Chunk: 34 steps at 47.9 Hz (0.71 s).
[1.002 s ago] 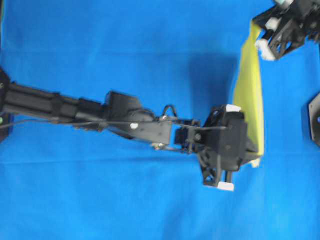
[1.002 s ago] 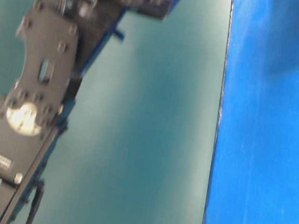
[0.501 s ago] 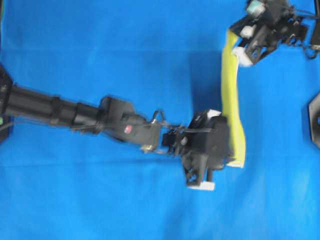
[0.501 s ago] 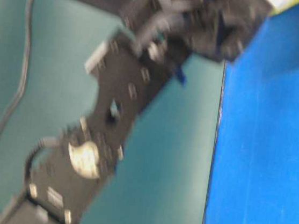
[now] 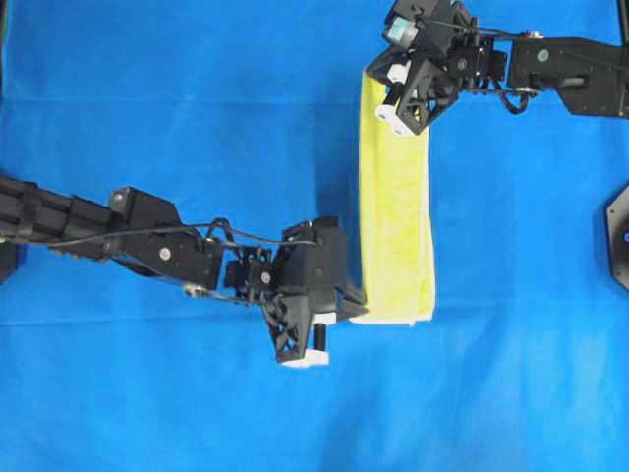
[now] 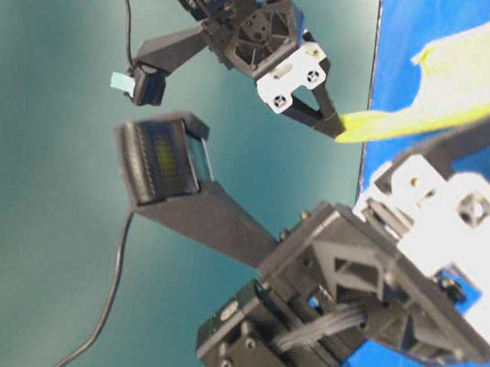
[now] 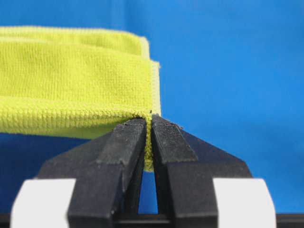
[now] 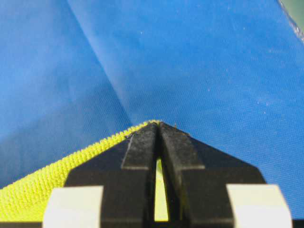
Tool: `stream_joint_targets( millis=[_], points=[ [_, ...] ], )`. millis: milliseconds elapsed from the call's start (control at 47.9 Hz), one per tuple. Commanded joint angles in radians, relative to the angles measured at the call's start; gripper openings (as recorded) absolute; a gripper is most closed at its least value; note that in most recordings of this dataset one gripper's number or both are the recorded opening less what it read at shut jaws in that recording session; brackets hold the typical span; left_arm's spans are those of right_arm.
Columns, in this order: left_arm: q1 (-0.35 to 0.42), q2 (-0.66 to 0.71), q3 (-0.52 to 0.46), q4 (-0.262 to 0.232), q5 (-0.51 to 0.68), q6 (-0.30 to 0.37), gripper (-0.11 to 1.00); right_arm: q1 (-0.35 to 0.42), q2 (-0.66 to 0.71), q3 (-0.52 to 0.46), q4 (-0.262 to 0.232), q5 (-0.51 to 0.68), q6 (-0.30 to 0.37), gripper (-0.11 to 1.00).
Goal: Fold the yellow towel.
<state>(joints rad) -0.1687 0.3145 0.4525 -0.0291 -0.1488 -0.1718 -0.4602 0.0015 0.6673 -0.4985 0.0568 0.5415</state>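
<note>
Both tools, left tool [image 5: 346,313] and right tool [image 5: 385,87], pinched shut on yellow towel [image 5: 395,226]; we keep edge taut between them, lower evenly.

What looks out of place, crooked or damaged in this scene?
Nothing stands out. The yellow-green microfibre towel is a narrow, fairly straight strip over the large blue cloth, pinched at its ends by the left claw and right claw. No tear or spill shows.
</note>
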Motion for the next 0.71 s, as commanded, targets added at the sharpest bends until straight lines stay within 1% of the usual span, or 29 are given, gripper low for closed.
stream_joint_targets(
  millis=[0, 271, 313, 355, 438, 543, 564, 626, 689],
  points=[
    [-0.02, -0.038, -0.006, 0.0, -0.011, 0.002, 0.03, -0.005, -0.011, -0.023, -0.003, -0.008, 0.002, 0.01],
    [-0.009, -0.038, -0.005, 0.0, -0.014, 0.002, 0.03, -0.002, -0.011, -0.006, -0.003, -0.008, 0.002, 0.01],
    [-0.008, -0.04, -0.003, 0.0, -0.012, 0.003, 0.05, -0.002, -0.012, -0.003, -0.003, -0.012, 0.002, 0.01],
    [-0.008, -0.04, -0.003, 0.0, -0.009, 0.005, 0.11, -0.002, -0.011, 0.003, -0.002, -0.012, 0.002, 0.01],
    [-0.006, -0.043, 0.003, 0.0, -0.005, 0.009, 0.3, -0.002, -0.012, 0.006, 0.002, -0.015, 0.011, 0.01],
    [0.006, -0.049, 0.017, 0.0, 0.003, 0.012, 0.5, 0.002, -0.011, 0.008, 0.006, -0.015, 0.015, 0.03],
    [0.011, -0.052, 0.021, 0.0, 0.008, 0.012, 0.52, 0.002, -0.012, 0.006, 0.006, -0.015, 0.015, 0.05],
    [0.021, -0.064, 0.032, 0.0, 0.025, 0.012, 0.58, 0.003, -0.012, 0.006, 0.008, -0.015, 0.015, 0.26],
    [0.032, -0.083, 0.044, 0.0, 0.049, 0.011, 0.6, 0.005, -0.015, 0.006, 0.006, -0.014, 0.012, 0.44]
  ],
)
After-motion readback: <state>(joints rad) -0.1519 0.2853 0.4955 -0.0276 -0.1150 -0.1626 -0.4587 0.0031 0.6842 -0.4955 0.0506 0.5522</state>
